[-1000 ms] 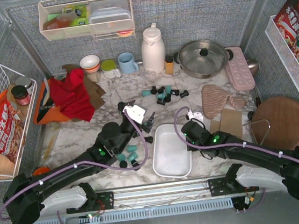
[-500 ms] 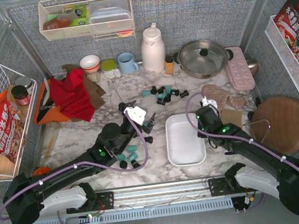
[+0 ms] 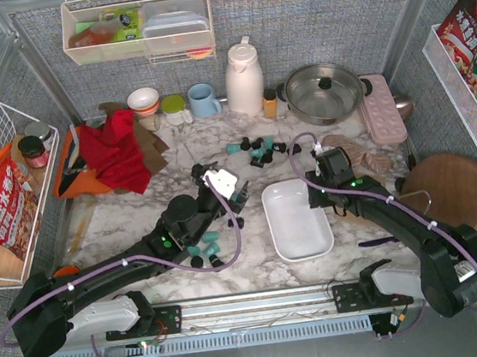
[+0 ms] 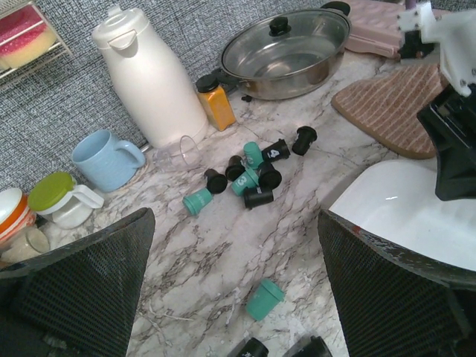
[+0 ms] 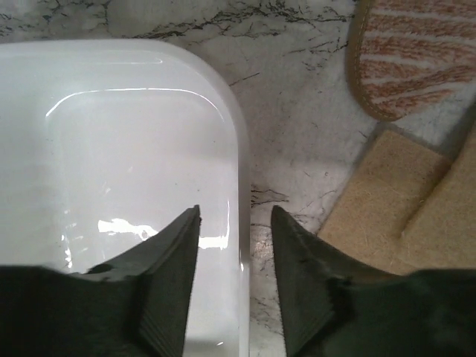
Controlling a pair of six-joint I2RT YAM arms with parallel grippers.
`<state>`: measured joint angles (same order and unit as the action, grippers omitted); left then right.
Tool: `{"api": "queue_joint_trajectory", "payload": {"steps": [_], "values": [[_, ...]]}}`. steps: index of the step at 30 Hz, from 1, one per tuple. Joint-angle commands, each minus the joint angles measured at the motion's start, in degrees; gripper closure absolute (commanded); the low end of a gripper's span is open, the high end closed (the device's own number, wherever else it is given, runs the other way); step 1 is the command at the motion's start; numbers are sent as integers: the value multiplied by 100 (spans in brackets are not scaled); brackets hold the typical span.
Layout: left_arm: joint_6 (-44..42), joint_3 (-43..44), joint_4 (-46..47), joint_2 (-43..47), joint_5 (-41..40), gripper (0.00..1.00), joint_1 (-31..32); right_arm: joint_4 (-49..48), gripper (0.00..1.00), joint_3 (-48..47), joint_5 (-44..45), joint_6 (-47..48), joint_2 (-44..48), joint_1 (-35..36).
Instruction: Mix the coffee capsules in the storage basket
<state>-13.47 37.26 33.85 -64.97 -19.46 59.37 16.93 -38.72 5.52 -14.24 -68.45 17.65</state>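
The storage basket [image 3: 297, 220] is a white, shallow tray, empty, at the table's middle right. It also shows in the right wrist view [image 5: 126, 149] and the left wrist view [image 4: 405, 204]. My right gripper [image 3: 319, 188] [image 5: 234, 212] is partly open over its right rim, one finger inside and one outside. Teal and black coffee capsules lie in a far cluster [image 3: 261, 150] [image 4: 253, 175] and in a near cluster [image 3: 205, 244] under my left arm. My left gripper [image 3: 224, 184] [image 4: 234, 223] is open wide and empty above the marble. A lone teal capsule [image 4: 264, 299] lies on its side below it.
A white thermos [image 3: 243, 79], blue mug [image 3: 204, 100], orange bottle [image 3: 270, 103] and lidded pan [image 3: 323, 91] stand at the back. A red cloth [image 3: 115, 154] lies at the left. A striped mitt [image 3: 352, 155], a brown mat [image 5: 401, 201] and a round wooden board [image 3: 447, 193] lie right of the basket.
My right gripper has dragged the basket to the right and away from the near edge, turning it a little. My left gripper has hardly moved and stays open.
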Motion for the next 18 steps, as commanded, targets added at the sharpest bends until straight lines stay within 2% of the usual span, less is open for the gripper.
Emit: {"api": "queue_joint_trajectory", "payload": {"steps": [1,5,10,14,18], "values": [[-156,-1,219,-44,-73,1,4,463,48,-417,19,-92,-6,0],[-206,-16,227,-28,-101,1,4,529,37,-793,124,-88,332,-4],[-138,-8,224,-55,16,1,4,-432,27,-1018,39,630,278,-19],[-124,3,184,-62,75,1,4,-1226,22,-1318,-363,1520,-416,-141],[-217,-40,244,-18,-10,1,4,-997,22,-2250,-1080,2089,-1549,-366]]}}
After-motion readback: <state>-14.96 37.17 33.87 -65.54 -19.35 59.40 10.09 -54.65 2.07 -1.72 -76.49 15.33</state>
